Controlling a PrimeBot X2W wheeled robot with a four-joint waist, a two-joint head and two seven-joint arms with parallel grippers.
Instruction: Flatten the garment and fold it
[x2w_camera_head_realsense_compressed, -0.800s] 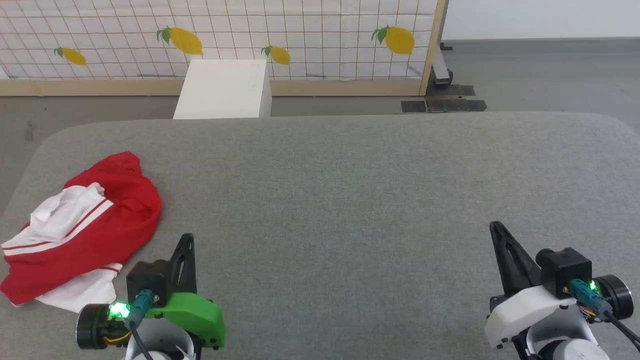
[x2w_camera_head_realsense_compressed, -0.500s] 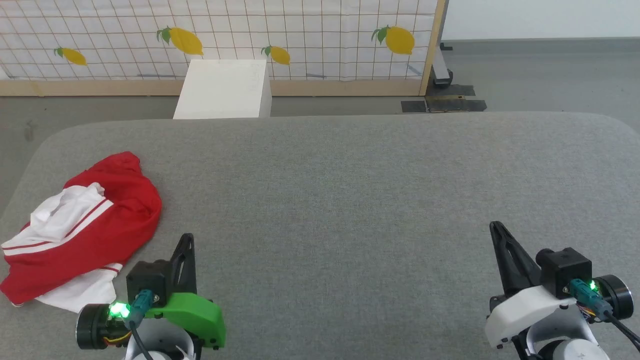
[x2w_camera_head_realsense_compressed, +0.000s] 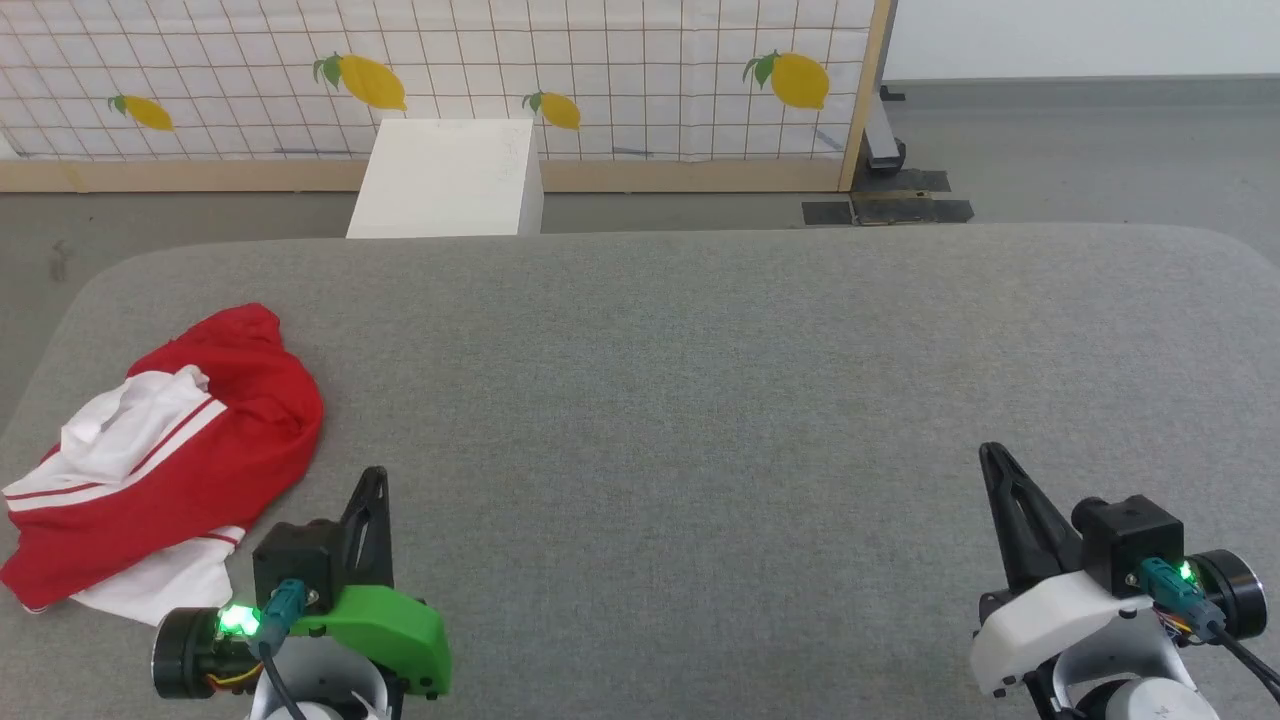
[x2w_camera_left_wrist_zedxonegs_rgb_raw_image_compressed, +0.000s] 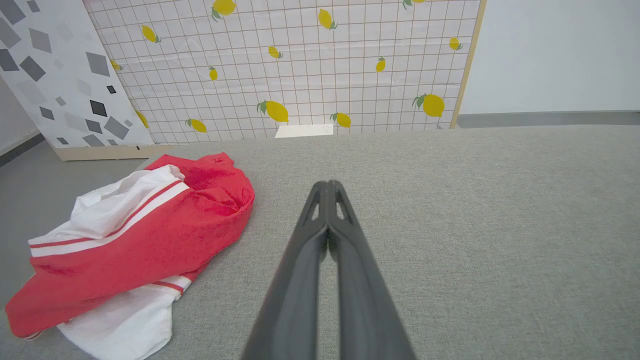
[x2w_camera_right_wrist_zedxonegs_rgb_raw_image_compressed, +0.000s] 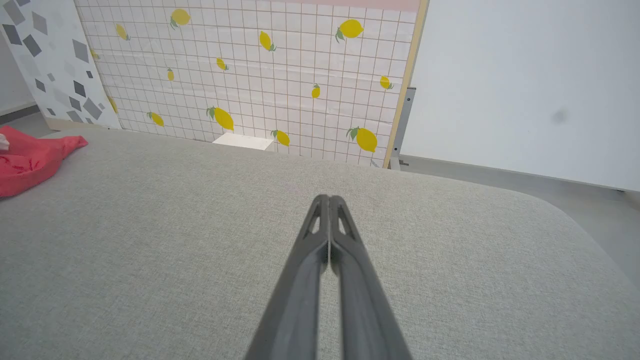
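Observation:
The garment (x2w_camera_head_realsense_compressed: 170, 455) lies crumpled in a heap at the left end of the grey padded table (x2w_camera_head_realsense_compressed: 700, 400), red cloth bunched over white sleeves with red stripes. The left wrist view has the garment (x2w_camera_left_wrist_zedxonegs_rgb_raw_image_compressed: 135, 235) left of the fingers, and its red edge (x2w_camera_right_wrist_zedxonegs_rgb_raw_image_compressed: 30, 157) shows at the far left of the right wrist view. My left gripper (x2w_camera_head_realsense_compressed: 372, 478) stands shut just right of the heap, apart from it, fingers pressed together (x2w_camera_left_wrist_zedxonegs_rgb_raw_image_compressed: 327, 186). My right gripper (x2w_camera_head_realsense_compressed: 990, 455) is shut over bare table at the lower right, its tips (x2w_camera_right_wrist_zedxonegs_rgb_raw_image_compressed: 329, 199) holding nothing.
A white box (x2w_camera_head_realsense_compressed: 445, 180) stands on the floor beyond the table's far edge. Behind it runs a lemon-print grid panel (x2w_camera_head_realsense_compressed: 600, 70) with a wooden frame. The table has rounded corners and grey floor (x2w_camera_head_realsense_compressed: 1080, 150) around it.

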